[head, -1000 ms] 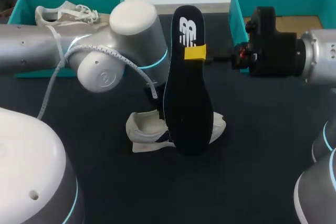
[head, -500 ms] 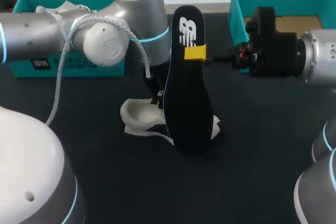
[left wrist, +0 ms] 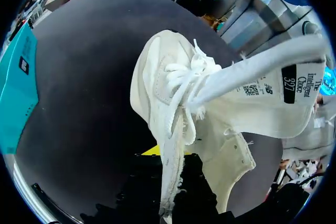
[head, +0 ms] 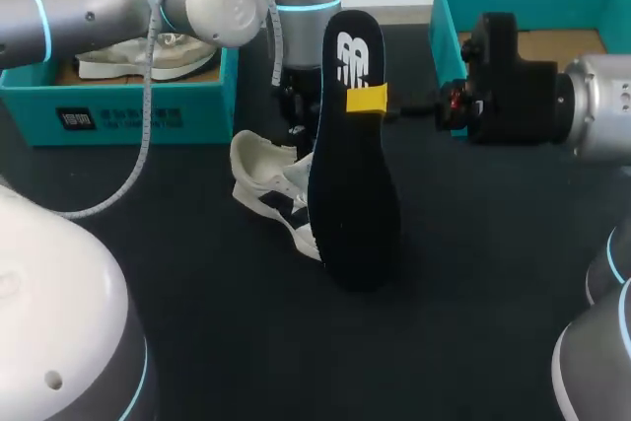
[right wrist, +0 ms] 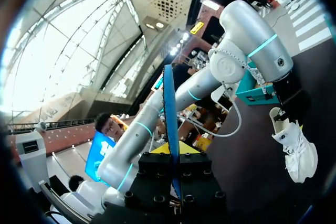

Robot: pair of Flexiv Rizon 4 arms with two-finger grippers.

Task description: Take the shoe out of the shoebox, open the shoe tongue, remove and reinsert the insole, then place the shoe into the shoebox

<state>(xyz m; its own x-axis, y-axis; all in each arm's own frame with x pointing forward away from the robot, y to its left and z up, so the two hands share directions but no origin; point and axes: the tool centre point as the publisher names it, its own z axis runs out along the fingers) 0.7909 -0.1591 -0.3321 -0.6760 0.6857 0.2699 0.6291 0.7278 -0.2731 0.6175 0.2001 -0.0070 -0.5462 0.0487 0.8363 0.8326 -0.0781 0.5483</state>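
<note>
**Just swung the shoe partly out from behind the insole**

Over the last second, drew the left arm back off the left shoebox [head: 128,110] toward the far side of the table [head: 473,273], uncovering a second shoe [head: 148,54] inside that box. Carried the shoe [head: 268,187] along in the left end effector [head: 293,128], partly out from behind the insole [head: 353,175], with the toe end still hidden. Kept the left fingers closed on the collar edge, with one yellow tip [left wrist: 150,150] visible against the canvas in the left wrist view. Let the shoe hang heel-up and toe-down, low over the table; could not tell about toe contact. Left the tongue [left wrist: 262,85] pulled wide and the laces loose. Held the right end effector [head: 375,101] where it was, clamped on the upright insole, well clear of the shoe and in front of the right shoebox [head: 446,7].

Judged the unboxing, tongue opening and insole removal done, and reinsertion not yet begun. Probably turned the shoe to offer its mouth to the insole. Would still need to line up opening and insole before feeding it in.
</note>
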